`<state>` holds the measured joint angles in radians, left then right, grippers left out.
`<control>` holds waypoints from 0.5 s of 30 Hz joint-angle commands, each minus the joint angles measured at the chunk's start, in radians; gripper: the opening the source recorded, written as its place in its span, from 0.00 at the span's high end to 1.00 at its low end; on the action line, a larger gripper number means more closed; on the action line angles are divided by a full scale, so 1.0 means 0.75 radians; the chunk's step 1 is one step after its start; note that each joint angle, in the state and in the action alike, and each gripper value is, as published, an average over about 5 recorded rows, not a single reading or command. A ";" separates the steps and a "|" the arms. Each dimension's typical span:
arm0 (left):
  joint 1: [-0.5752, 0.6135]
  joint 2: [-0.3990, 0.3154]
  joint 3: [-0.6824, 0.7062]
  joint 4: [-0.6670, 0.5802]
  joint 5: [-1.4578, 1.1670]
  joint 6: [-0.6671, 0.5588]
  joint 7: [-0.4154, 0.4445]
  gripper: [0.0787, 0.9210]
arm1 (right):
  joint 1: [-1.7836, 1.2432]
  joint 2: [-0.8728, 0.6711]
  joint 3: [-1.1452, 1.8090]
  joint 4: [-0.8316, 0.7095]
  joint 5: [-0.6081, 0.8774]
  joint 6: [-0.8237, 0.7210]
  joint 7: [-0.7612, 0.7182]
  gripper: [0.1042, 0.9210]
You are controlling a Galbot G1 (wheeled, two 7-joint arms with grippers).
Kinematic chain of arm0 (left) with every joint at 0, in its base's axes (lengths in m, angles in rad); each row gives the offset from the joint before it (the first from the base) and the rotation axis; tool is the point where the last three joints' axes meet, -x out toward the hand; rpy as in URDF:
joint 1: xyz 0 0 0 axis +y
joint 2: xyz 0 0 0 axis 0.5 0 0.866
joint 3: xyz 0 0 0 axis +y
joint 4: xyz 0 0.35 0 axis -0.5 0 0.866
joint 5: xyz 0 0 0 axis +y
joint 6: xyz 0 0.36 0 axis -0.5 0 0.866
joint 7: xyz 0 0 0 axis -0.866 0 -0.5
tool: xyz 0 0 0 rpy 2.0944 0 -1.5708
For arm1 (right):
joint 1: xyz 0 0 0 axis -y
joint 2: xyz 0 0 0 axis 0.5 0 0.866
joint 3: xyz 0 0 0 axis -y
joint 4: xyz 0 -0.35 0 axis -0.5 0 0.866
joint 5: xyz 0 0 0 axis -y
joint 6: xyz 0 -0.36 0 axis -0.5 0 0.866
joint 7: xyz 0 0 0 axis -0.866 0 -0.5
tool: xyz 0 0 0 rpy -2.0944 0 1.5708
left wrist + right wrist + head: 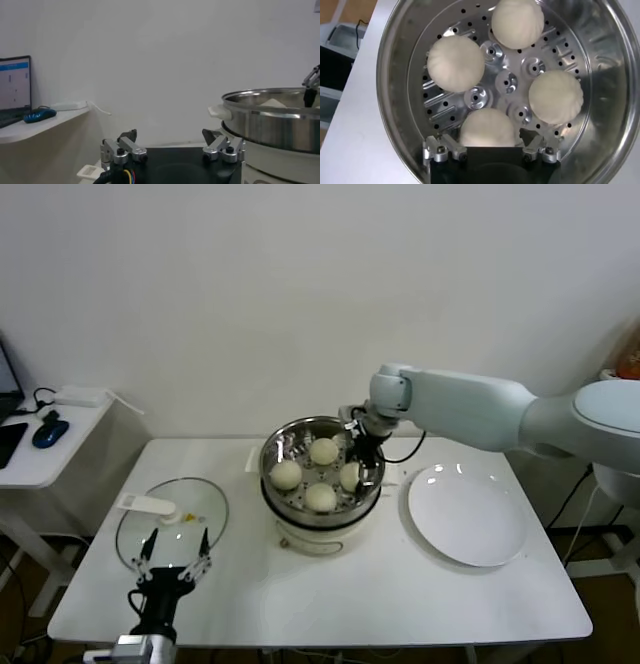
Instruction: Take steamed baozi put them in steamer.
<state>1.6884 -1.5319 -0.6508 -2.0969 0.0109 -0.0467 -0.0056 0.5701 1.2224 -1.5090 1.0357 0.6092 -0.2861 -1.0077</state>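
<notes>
R end effector point(490, 149) apart over 4th baozi point(488, 128) in steamer point(275, 446) | lift straight, don't nudge buns | L end effector point(172, 556) apart, idle at bench front

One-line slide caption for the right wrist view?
Four off-white round buns sit on the shiny steel steamer's perforated tray, right hand over one.

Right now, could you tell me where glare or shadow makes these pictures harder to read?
Head view: bright highlights on the white plate and the glass lid. Right wrist view: the steamer wall mirrors light, while the right hand shades the nearest baozi. Left wrist view: evenly lit, no strong glare.
</notes>
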 commanded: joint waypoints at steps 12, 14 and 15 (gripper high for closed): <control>-0.036 0.014 -0.018 0.006 0.026 0.007 -0.029 0.12 | 0.140 -0.235 0.137 0.197 0.071 0.086 0.039 0.12; -0.050 0.016 -0.023 0.006 0.023 0.008 -0.033 0.12 | 0.092 -0.307 0.237 0.221 0.048 0.098 0.096 0.12; -0.054 0.016 -0.025 0.004 0.018 0.009 -0.034 0.12 | 0.061 -0.344 0.294 0.234 0.033 0.103 0.123 0.12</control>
<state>1.6717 -1.5240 -0.6620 -2.0949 0.0216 -0.0416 -0.0164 0.6339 1.1545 -1.4665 1.1015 0.6540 -0.2548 -1.0061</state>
